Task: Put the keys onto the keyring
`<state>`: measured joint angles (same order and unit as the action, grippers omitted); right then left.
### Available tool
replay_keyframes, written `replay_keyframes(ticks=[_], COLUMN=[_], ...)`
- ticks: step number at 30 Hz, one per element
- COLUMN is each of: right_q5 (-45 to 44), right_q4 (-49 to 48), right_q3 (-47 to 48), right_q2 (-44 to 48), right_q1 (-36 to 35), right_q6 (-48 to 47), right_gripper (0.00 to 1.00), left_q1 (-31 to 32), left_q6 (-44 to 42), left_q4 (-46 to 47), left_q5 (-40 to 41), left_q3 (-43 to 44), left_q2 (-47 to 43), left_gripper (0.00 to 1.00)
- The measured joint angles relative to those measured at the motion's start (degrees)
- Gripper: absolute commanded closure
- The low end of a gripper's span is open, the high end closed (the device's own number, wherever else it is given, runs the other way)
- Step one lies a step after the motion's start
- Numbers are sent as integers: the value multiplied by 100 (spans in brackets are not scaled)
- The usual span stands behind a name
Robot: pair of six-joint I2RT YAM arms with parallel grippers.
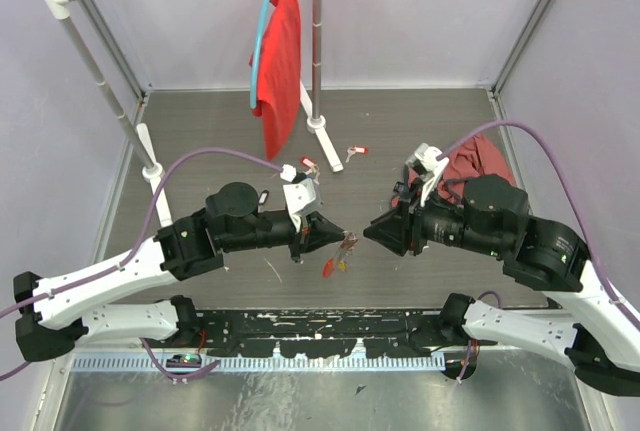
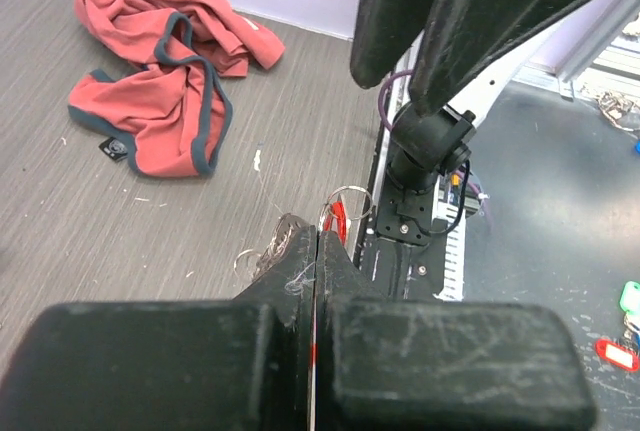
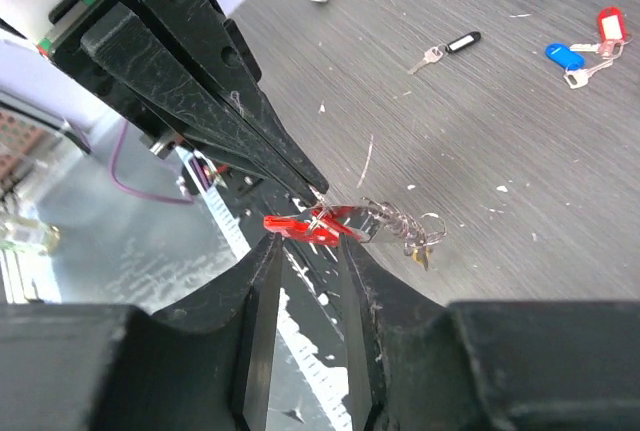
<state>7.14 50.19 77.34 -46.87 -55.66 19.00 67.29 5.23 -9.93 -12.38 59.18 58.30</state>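
The long bright red plastic keyring [image 3: 300,223] is smooth and glossy, its thin silvery metal chain glinting. The matt black plastic left tool [image 3: 312,189] and right tool [image 3: 312,247] are scuffed with fine pale scratches. The grey counter [image 3: 520,151] has a matt wood-grain finish flecked with white. The crumpled red cloth [image 2: 160,61] with dark trim looks soft. The small silvery metal key [image 3: 450,48] carries a shiny black plastic tag.

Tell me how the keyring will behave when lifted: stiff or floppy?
The keyring is probably half stiff: its red plastic piece hangs below the jaws of the left gripper. Its chain hangs bunched, so likely floppy, swinging.
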Motion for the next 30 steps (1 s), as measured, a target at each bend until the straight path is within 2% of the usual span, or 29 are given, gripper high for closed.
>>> replay_keyframes(ticks=[4,11,30], right_q5=[-127,-317,-404], right_q4=[-398,-645,-452], right_q3=[-321,-374,-428], right_q2=[236,-46,-446], right_q1=[0,0,0], right_q6=[529,1016,1182], right_gripper=[65,65,68], left_q1=[0,0,0], left_q6=[79,76,-48], left_q4=[94,50,-87], left_q5=[164,426,603], left_q3=[-37,-33,9], left_q2=[-9,-9,-4], left_gripper=[100,100,100])
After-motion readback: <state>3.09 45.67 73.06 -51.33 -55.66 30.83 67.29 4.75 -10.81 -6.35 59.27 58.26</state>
